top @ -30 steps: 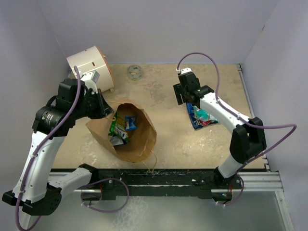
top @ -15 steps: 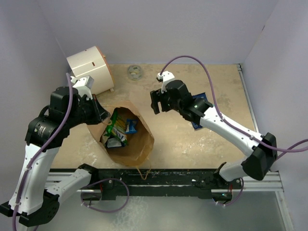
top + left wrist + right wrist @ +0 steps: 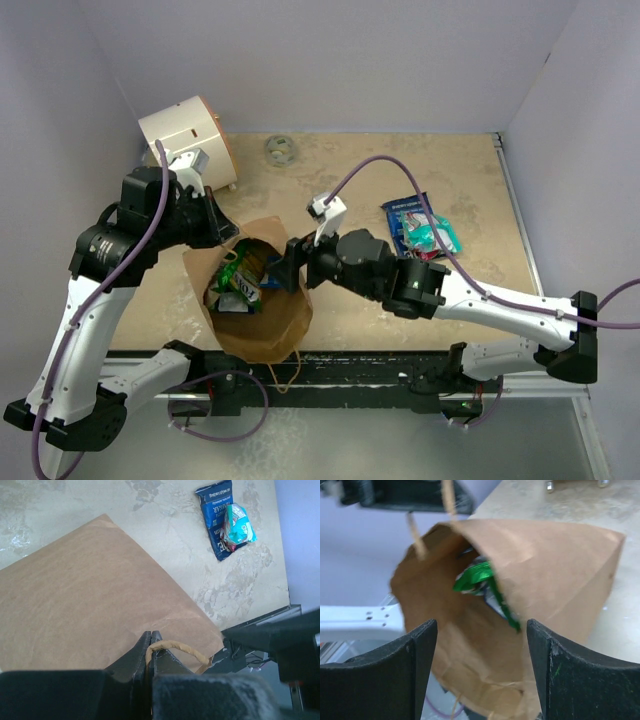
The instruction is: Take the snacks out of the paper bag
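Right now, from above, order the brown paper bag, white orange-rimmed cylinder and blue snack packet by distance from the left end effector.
1. Brown paper bag, gripped by its handle.
2. White orange-rimmed cylinder, close by, back left.
3. Blue snack packet, far right.

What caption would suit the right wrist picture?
Right gripper, fingers apart, faces the mouth of the paper bag, a green snack packet showing inside.

brown paper bag [image 3: 268,322], green snack [image 3: 475,577], blue packet [image 3: 215,517]

Paper bag [image 3: 262,325] matt brown kraft, twine handle [image 3: 181,649] rough; snacks [image 3: 420,228] glossy plastic film; desk [image 3: 350,180] mottled, smooth.
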Available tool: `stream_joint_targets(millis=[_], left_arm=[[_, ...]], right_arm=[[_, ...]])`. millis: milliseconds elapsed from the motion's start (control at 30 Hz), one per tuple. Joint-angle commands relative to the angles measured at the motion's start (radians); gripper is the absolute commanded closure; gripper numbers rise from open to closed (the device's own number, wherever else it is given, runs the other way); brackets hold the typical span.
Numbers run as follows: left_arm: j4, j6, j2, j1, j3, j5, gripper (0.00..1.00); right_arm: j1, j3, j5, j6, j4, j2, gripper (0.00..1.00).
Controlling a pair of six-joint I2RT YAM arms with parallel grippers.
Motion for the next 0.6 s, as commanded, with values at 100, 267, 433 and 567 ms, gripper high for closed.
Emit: stream_joint_targets(millis=[100,267,433,567], left_arm=[[0.035,-0.005,0.021,0.000,0.054,0.049,1.00],[0.050,-0.016,0.032,0.000,0.073,0.085,1.00],[0.051,-0.062,0.042,-0.001,0.105,0.105,1.00],[0.030,-0.052,0.062,-0.001,0.138,0.125,1.00]], right_arm=[[0.195,0.014,0.210,0.057,0.074,0.020,0.27],[0.278,0.022,0.325,0.088,0.132,0.104,0.35],[0.291,0.087,0.375,0.137,0.213,0.240,0.45],[0.291,0.089,0.457,0.267,0.259,0.322,0.48]])
